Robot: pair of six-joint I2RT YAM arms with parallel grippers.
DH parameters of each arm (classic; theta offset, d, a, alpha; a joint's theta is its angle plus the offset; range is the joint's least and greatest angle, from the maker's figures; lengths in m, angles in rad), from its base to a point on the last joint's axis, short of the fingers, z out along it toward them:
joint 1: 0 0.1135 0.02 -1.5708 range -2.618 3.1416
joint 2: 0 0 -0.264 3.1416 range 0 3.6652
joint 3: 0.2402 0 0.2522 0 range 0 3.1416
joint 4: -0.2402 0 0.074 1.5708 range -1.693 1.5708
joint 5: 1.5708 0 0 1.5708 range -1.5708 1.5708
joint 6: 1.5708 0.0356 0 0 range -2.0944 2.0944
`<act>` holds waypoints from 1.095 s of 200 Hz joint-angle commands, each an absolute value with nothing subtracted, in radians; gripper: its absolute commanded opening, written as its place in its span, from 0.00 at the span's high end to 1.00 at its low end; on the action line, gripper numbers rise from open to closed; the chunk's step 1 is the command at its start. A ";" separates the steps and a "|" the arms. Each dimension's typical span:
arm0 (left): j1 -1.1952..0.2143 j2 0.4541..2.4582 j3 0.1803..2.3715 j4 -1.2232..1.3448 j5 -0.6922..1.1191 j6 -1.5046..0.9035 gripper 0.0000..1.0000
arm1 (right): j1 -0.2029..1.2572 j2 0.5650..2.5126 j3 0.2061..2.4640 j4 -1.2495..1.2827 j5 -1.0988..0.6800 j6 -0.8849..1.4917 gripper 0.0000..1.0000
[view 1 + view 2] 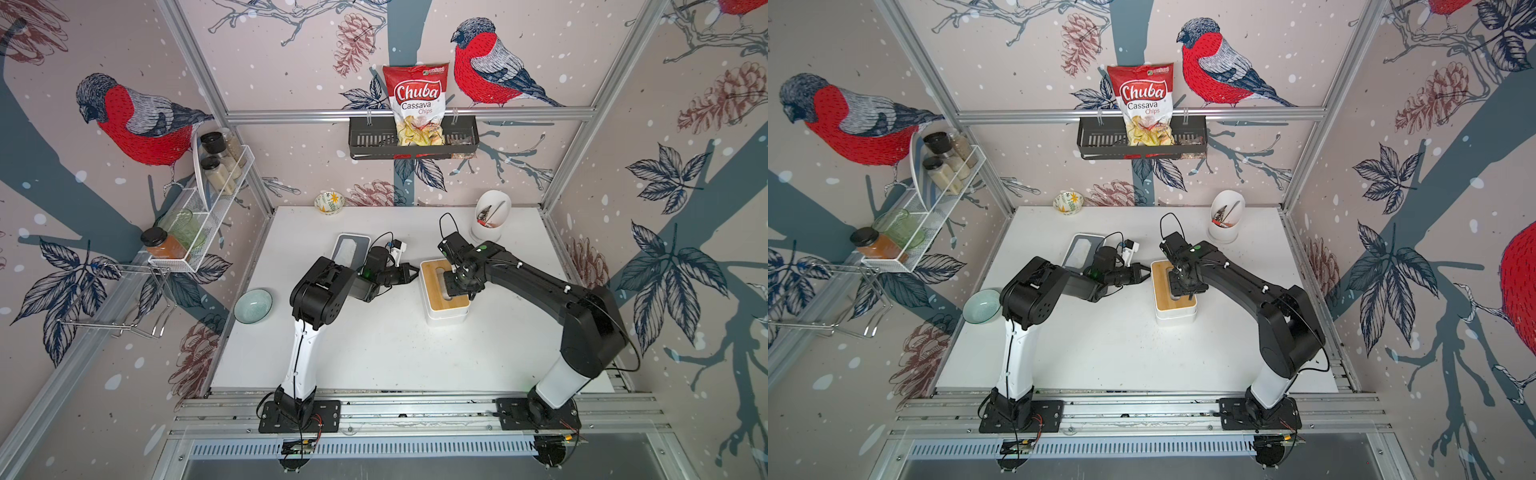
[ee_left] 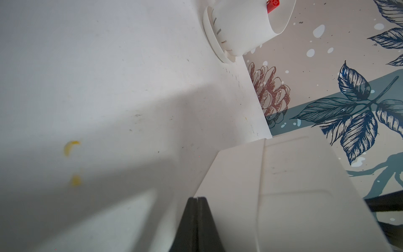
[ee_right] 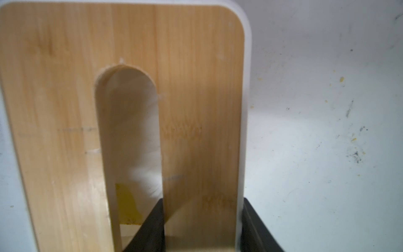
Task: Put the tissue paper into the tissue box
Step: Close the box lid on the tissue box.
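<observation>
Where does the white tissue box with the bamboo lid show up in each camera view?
In a top view: white tissue box with slotted bamboo lid, mid-table, right of centre.
In a top view: same place.
Left wrist: its white wall, beside the shut left claw.
Right wrist: lid fills the left and middle of the view, right claw gripping beside the slot.
Shared landmark: white cutlery holder, absent only from right wrist.
</observation>
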State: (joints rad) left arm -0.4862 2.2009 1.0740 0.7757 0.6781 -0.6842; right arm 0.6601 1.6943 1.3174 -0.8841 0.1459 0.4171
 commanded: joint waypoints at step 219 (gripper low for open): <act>-0.486 2.206 1.080 0.799 0.735 -0.690 0.92 | 0.650 1.707 1.379 -0.993 0.141 0.394 0.93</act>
State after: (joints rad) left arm -0.4854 2.2093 1.0813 0.7773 0.7010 -0.6991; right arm 0.6537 1.7195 1.3613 -0.9535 0.1478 0.3969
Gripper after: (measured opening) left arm 0.077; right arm 0.480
